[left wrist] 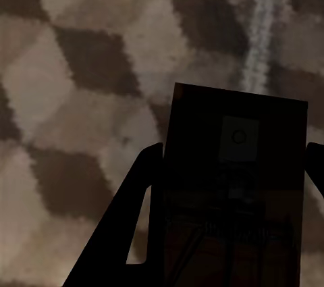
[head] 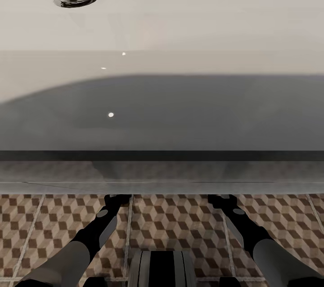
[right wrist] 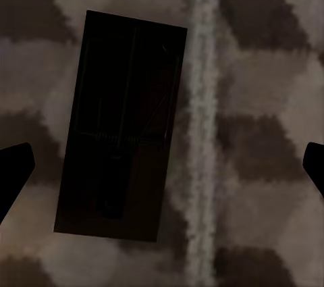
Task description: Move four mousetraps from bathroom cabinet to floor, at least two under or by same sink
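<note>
Lying flat, dark, seemingly brown mousetrap [right wrist: 120, 128]

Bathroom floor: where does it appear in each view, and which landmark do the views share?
Head view: bathroom floor along the bottom, below the bathroom sink.
Left wrist view: behind the mousetrap.
Right wrist view: beneath another mousetrap.
Shared landmark: pale grout line.

Both arms reach forward and down from the near edge, grey forearms running into black wrists. The left gripper [head: 118, 198] and the right gripper [head: 219, 199] sit side by side, well apart. The right fingers [right wrist: 15, 169] are spread wide; the left fingers [left wrist: 138, 189] flank a dark board.
</note>
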